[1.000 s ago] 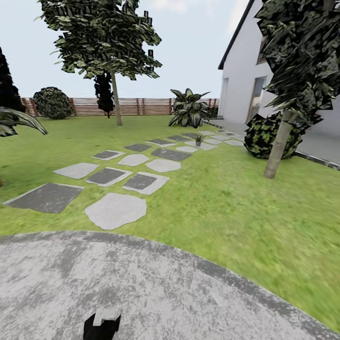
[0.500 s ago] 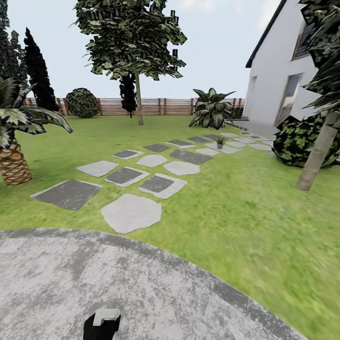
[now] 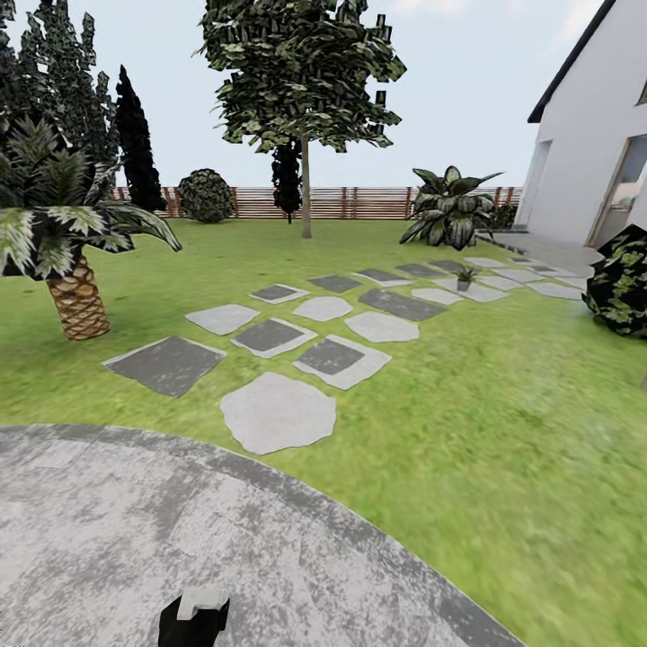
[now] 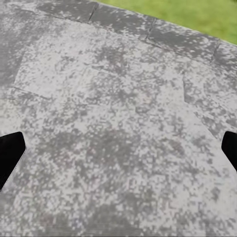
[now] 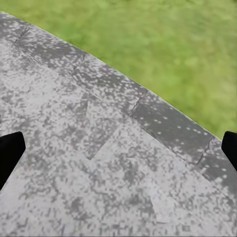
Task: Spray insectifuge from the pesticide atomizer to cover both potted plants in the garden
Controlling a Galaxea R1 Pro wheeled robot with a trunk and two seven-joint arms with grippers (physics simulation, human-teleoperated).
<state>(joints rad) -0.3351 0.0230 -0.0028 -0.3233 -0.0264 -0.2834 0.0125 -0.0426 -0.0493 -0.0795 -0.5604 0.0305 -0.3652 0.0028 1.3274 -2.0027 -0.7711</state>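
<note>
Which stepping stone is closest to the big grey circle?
The pale, rounded stepping stone at the near end of the path. It lies just beyond the paved circle's edge, with a strip of grass between, while the dark square slabs and other pale stones sit farther back.

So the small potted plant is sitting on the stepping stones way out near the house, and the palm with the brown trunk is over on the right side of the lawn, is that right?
Not quite. The small potted plant does sit on the stepping stones out toward the house, but the palm with the brown trunk stands on the left side of the lawn, not the right. The head view shows this.
</note>
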